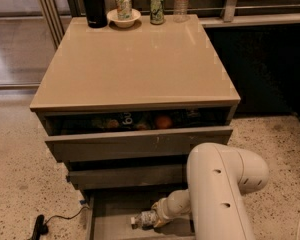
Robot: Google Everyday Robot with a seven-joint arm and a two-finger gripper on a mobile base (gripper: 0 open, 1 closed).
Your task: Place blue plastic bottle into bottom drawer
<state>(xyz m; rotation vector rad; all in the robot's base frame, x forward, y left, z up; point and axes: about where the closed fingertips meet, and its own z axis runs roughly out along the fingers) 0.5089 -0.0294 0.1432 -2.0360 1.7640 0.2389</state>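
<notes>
- My claw (156,218) is down inside the open bottom drawer (112,215), toward its right half; as far as I can make out, it is pinching the blue plastic bottle (145,219) at the base end
- The bottle lies on its side within the bottom drawer's walls, with its white cap pointing to the drawer's left; I cannot tell whether it rests on the drawer floor or hangs just above it
- My white arm (220,184) reaches in over the drawer's right front corner and hides that part of the interior
- I judge the carrying done, with the bottle inside the correct drawer; what is left is to let go and lift the claw clear
- Just above the bottom drawer is the middle drawer (125,176); above that, the top drawer (140,144) is ajar and shows an orange fruit (163,121)
- Well above the bottom drawer, along the far edge of the cabinet surface (135,64), stand a black flask (93,4), a bowl (124,19) holding a can, a green can (157,8) and a clear bottle (180,1); none of these belong to my task
</notes>
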